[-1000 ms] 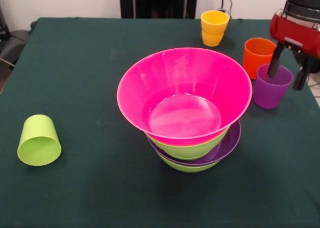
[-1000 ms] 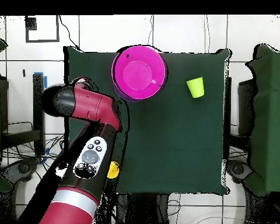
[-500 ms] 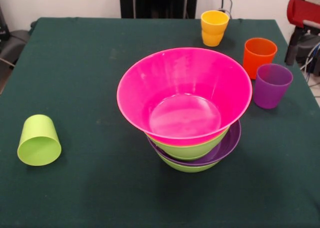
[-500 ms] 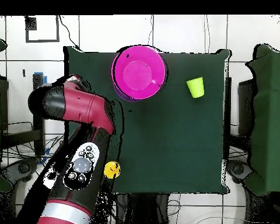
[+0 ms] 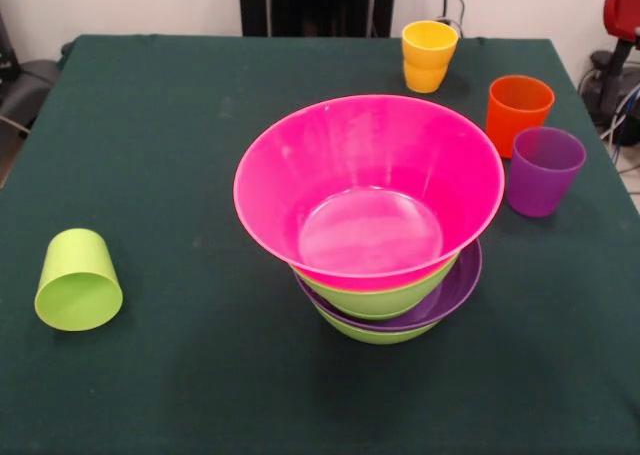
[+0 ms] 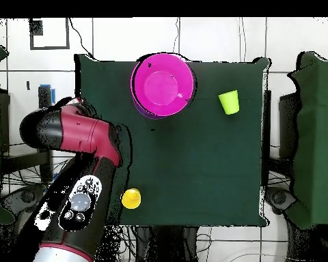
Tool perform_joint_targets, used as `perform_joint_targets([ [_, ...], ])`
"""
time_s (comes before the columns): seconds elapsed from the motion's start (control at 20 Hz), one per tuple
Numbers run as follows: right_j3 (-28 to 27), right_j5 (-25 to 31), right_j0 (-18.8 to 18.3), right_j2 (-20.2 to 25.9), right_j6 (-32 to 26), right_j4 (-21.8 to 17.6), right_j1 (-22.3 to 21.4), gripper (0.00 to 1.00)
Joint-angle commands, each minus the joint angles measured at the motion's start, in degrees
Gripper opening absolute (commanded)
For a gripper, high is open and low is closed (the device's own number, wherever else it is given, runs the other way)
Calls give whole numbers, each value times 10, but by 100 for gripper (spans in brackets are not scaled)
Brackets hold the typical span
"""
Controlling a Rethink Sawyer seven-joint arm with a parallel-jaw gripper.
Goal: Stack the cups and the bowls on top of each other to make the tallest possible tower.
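Tower: one nested stack (image 5: 385, 275) near the middle of the green table (image 5: 180, 155).
Bowls counted: four layers show, a wide pink bowl (image 5: 368, 185) on top, a lime green bowl (image 5: 375, 297) under it, a shallow purple bowl (image 5: 452, 293), and another lime green bowl (image 5: 372, 333) at the bottom; any more nested inside are hidden.
Cups counted: four, all apart from the stack.
Lime green cup (image 5: 77, 280): on its side, alone, well apart from the bowls.
Yellow-orange cup (image 5: 429, 55): upright near the far edge.
Orange cup (image 5: 517, 113): upright, just beside the purple cup (image 5: 541, 170), perhaps touching.
Arm (image 6: 74, 133): over the table's left edge in the overhead view; only a red corner and a dark finger show in the front view.
Gripper: spread wide.
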Motion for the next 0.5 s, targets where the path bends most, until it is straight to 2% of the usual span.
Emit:
perform_joint_targets([
  [0.05,71,45,6,53,123,11,15,100],
  [0.5,113,-10,-15,82,84,17,9,100],
])
